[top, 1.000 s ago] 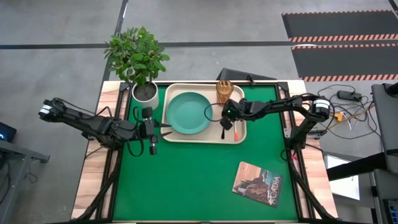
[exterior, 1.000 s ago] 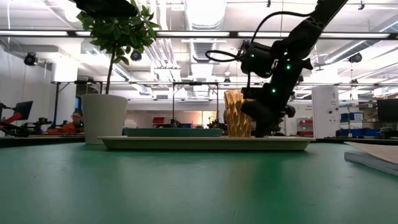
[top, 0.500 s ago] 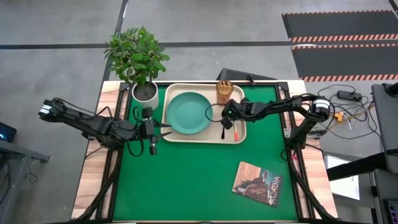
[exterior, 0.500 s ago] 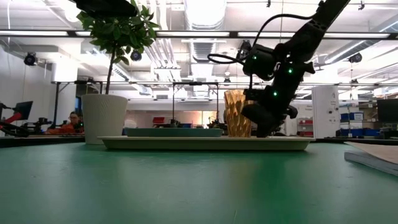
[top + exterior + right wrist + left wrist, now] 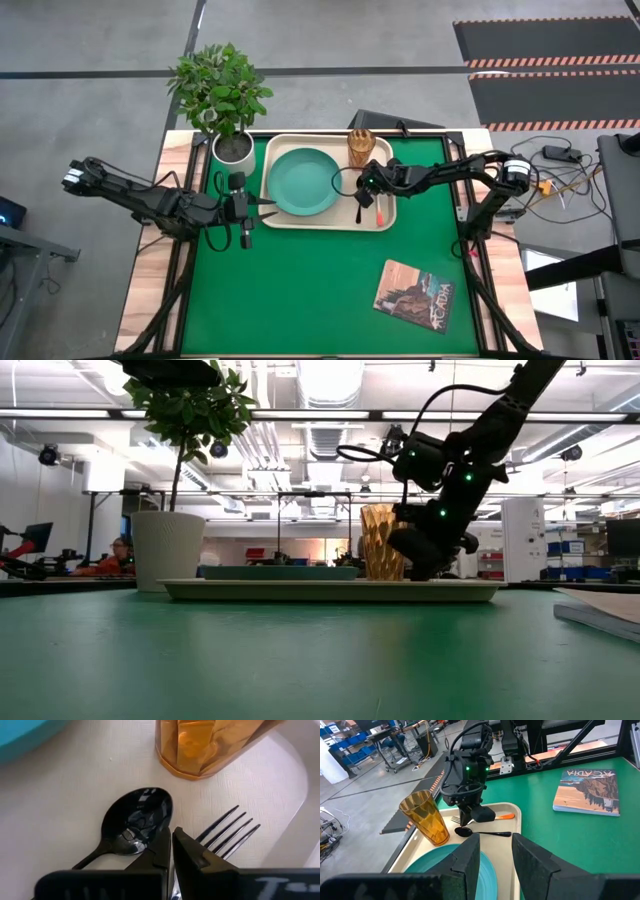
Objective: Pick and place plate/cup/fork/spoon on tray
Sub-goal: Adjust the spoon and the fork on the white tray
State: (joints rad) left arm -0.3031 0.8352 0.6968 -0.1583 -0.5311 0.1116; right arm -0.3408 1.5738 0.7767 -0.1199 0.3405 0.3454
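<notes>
The cream tray (image 5: 385,222) lies at the far middle of the green table. On it are the teal plate (image 5: 303,181), the amber cup (image 5: 360,146), the dark spoon (image 5: 358,210) and the orange-handled fork (image 5: 381,212). My right gripper (image 5: 367,197) is shut, low over the tray, its tips (image 5: 171,845) between the spoon's bowl (image 5: 137,820) and the fork's tines (image 5: 227,832), just near the cup (image 5: 210,745). My left gripper (image 5: 268,207) is open and empty at the tray's left edge, pointing across the tray (image 5: 496,855). My right gripper points down onto the tray floor (image 5: 100,765) with its fingers shut. The fork's tines come out from beside its fingertips. The fingers hide the spot, so I cannot tell whether they touch the fork or the tray.
A white pot with a leafy plant (image 5: 234,148) stands just left of the tray's far left corner. A book (image 5: 415,296) lies at the near right. The green table between tray and near edge is bare. A person (image 5: 120,555) sits far behind the table.
My right arm's wrist has leaned slightly over the tray while its fingertips stay low at the same spot. Plate, cup, spoon and fork have kept their places.
</notes>
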